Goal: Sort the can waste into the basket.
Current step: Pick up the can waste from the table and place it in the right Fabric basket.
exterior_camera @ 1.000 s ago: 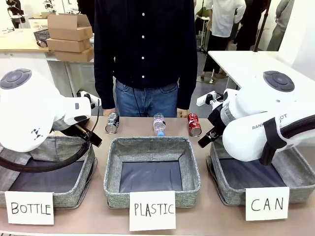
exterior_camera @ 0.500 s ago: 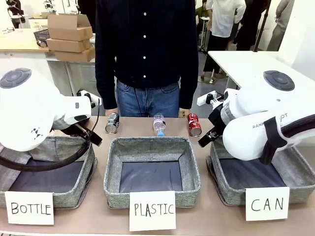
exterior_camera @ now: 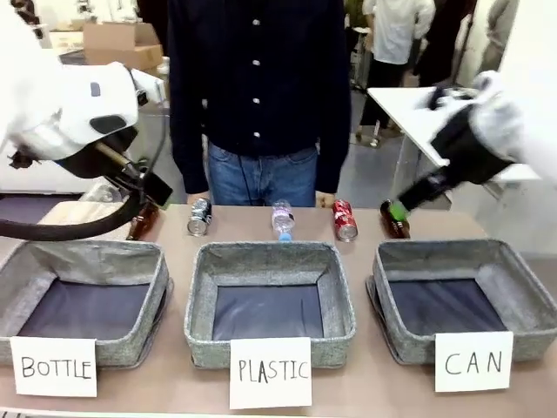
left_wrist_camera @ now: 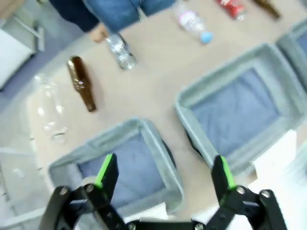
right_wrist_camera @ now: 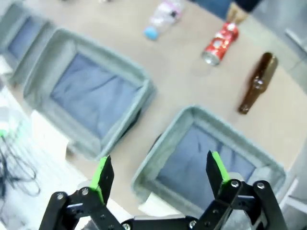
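Note:
Two cans lie on the far strip of the table in front of the person: a silver and black can [exterior_camera: 199,217] [left_wrist_camera: 121,50] and a dented red can [exterior_camera: 345,219] [right_wrist_camera: 219,43]. The grey basket [exterior_camera: 407,341] [right_wrist_camera: 160,153] with the "CAN" card [exterior_camera: 473,363] stands at the right front, its dark floor bare. My left gripper [exterior_camera: 150,190] [left_wrist_camera: 164,170] hangs open, high over the left side. My right gripper [exterior_camera: 402,207] [right_wrist_camera: 159,170] is open too, raised above the far edge of the CAN basket, near the red can. Neither holds anything.
A clear plastic bottle [exterior_camera: 281,219] lies between the cans. Brown glass bottles lie at the far left [exterior_camera: 144,219] and beside the red can [exterior_camera: 394,219]. Baskets marked "PLASTIC" [exterior_camera: 271,350] and "BOTTLE" [exterior_camera: 130,347] fill the middle and left front. The person stands close behind the table.
Both arms have risen from low over the outer baskets to high above the table. The two brown bottles they hid now show. Cans and baskets have not moved.

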Robot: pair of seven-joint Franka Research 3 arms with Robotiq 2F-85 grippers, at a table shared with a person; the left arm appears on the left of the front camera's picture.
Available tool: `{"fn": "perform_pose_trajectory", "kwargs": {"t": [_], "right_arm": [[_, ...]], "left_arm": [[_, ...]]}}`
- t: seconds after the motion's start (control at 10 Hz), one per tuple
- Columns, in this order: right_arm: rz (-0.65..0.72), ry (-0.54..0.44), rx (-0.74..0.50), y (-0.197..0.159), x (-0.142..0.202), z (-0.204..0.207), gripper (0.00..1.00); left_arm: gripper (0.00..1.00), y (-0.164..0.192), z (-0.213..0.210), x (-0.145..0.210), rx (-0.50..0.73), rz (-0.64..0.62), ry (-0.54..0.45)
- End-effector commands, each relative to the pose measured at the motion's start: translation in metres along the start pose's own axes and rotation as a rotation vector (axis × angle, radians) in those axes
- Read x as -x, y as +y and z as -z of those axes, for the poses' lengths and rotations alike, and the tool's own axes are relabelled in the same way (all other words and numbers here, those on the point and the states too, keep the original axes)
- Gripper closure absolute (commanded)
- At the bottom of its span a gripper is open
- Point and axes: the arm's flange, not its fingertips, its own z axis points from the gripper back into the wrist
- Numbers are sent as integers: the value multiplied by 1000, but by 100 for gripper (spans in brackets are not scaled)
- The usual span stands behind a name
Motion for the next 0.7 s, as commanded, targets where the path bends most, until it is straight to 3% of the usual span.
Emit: {"fn": "perform_pose_trajectory", "kwargs": {"t": [0.0, 0.1, 0.2, 0.3, 0.4, 0.5, 0.6], "right_arm": [[26, 12, 86, 9, 35, 23, 0], [0, 0, 0, 0, 0, 0, 0], [0, 0, 0, 0, 0, 0, 0], [-19, 7, 11, 9, 5, -13, 0], [46, -15, -89, 4, 5, -7, 0], [241, -74, -294, -7, 7, -9, 0], [381, -156, -669, -25, 23, -16, 0]], "left_arm": [[0, 5, 33, 43, 53, 46, 136], [0, 10, 46, 41, 117, 51, 145], [0, -8, -6, 10, 27, 20, 53], [0, -8, -6, 10, 27, 20, 53], [0, -6, 11, 13, 60, 31, 115], [0, 7, 7, 11, 251, 29, 63], [0, 40, -3, 14, 639, -54, -64]]}}
